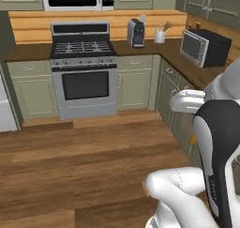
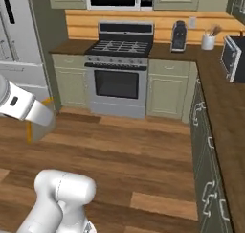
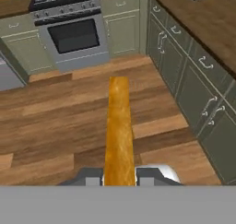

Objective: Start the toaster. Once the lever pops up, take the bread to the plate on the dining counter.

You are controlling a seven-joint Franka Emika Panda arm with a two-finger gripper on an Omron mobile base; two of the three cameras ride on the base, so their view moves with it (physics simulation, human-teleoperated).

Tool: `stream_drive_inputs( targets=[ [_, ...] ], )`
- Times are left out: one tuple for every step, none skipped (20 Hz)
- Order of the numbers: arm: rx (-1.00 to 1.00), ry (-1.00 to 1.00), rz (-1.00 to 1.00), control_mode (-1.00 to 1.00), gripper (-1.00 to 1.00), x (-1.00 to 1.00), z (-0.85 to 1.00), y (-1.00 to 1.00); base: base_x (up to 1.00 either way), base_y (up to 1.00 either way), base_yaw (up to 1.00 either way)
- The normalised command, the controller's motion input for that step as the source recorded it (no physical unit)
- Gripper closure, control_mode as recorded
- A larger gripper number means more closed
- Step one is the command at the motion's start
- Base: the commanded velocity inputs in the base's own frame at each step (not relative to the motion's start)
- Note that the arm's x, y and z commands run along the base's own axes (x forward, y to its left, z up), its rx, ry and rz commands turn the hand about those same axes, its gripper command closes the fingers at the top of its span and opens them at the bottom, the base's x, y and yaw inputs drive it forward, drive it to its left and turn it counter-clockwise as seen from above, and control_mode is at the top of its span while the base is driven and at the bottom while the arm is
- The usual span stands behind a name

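Note:
In the hand view my gripper is shut on the bread. The slice shows edge-on as a golden-tan strip that runs up from between the two finger tips. From the right base view the hand hangs at the far left over the wooden floor, with the bread below it. A small silver-grey appliance with a black face stands on the back worktop right of the stove. I cannot tell whether it is the toaster. The plate and the dining counter are out of view.
A stove with an oven door stands at the back. Sage-green cabinets under a wood worktop run along the right side. A boxy silver and black oven and a utensil cup sit on the worktop. Wooden floor stretches ahead.

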Motion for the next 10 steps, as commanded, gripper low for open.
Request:
stream_drive_inputs(
  targets=[
    [0.00,0.00,0.00,1.00,1.00,0.00,0.00,0.00,1.00,0.26,0.59],
    [0.00,0.00,0.00,1.00,1.00,0.00,0.00,0.00,1.00,0.23,0.55],
    [0.00,0.00,0.00,1.00,1.00,0.00,0.00,0.00,1.00,0.21,0.53],
    [0.00,0.00,0.00,1.00,1.00,0.00,0.00,0.00,1.00,0.20,0.50],
    [0.00,0.00,0.00,1.00,1.00,0.00,0.00,0.00,1.00,0.21,0.47],
    [0.00,0.00,0.00,1.00,1.00,0.00,0.00,0.00,1.00,0.23,0.47],
    [0.00,0.00,0.00,1.00,1.00,0.00,0.00,0.00,1.00,0.26,0.46],
    [0.00,0.00,0.00,1.00,1.00,0.00,0.00,0.00,1.00,0.28,0.46],
    [0.00,0.00,0.00,1.00,1.00,0.00,0.00,0.00,1.00,0.29,0.47],
    [0.00,0.00,0.00,1.00,1.00,0.00,0.00,0.00,1.00,0.28,0.49]
  ],
)
